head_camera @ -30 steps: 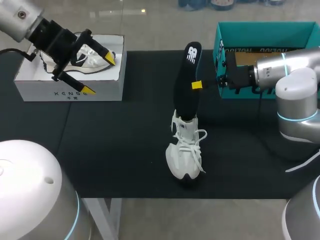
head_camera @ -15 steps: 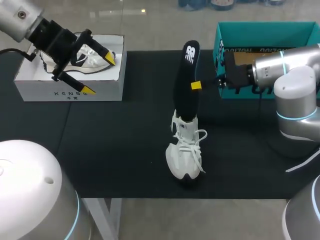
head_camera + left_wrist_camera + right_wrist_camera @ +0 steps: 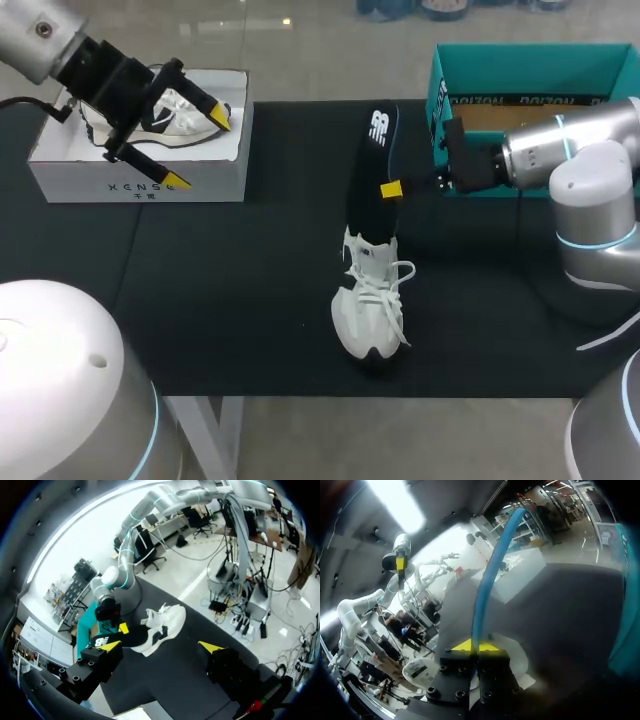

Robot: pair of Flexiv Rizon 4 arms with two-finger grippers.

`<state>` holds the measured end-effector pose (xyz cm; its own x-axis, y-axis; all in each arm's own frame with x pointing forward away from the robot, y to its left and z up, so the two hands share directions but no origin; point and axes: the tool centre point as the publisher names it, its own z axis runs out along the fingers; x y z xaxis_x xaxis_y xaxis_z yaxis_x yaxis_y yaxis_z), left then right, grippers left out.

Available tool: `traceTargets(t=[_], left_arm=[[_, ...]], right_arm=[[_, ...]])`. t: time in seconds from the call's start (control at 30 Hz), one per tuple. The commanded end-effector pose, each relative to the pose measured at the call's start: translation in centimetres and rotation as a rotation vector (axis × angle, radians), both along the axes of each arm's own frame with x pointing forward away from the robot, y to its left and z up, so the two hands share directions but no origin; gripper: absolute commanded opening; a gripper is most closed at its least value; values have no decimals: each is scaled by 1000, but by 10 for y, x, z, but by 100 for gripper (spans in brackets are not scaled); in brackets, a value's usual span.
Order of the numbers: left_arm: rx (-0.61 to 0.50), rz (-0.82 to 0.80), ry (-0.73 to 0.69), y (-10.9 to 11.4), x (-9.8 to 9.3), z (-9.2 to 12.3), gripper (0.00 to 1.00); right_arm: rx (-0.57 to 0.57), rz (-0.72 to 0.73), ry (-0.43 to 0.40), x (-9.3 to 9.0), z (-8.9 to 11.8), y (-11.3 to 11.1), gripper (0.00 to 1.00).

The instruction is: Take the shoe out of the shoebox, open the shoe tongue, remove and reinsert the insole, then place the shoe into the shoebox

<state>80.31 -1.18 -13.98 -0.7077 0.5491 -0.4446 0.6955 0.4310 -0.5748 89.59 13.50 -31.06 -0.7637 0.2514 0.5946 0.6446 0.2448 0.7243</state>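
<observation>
Right claw point(image 3: 391, 189) is pinching the long black foam insole point(image 3: 372, 165) by its edge, yellow tips pressing on it from both sides. The insole is standing steeply, its lower end tucked inside the white lace-up sneaker point(image 3: 368, 305). That grip is probably serving the insole step, partway between out and in. Left claw point(image 3: 198, 150) is hanging spread and empty above the white cardboard shoebox point(image 3: 140, 182), well apart from the work and likely parked out of the way. The sneaker is resting mid-way across the black-topped bench point(image 3: 250, 260), near a teal cardboard box point(image 3: 530, 70) sitting at the far right.
</observation>
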Motion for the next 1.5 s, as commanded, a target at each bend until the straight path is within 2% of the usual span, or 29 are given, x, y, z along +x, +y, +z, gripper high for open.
traceTargets(t=[0.03,0.4,0.77,1.03,1.07,1.1,1.23,1.5], left_arm=[[5,0,0,0,0,1,100],[5,0,0,0,0,1,100],[5,0,0,0,0,1,100],[5,0,0,0,0,1,100],[5,0,0,0,0,1,100],[5,0,0,0,0,1,100],[5,0,0,0,0,1,100],[5,0,0,0,0,1,100]], right_arm=[[-12,15,8,-7,-6,5,0],[-82,74,33,-27,-26,6,0],[-106,103,81,-51,-48,6,0],[-137,97,90,-55,-47,9,0],[-136,97,90,-53,-47,9,2],[-131,97,90,-52,-46,10,16],[-124,96,76,-46,-40,12,42],[-117,74,48,-31,-29,10,43]])
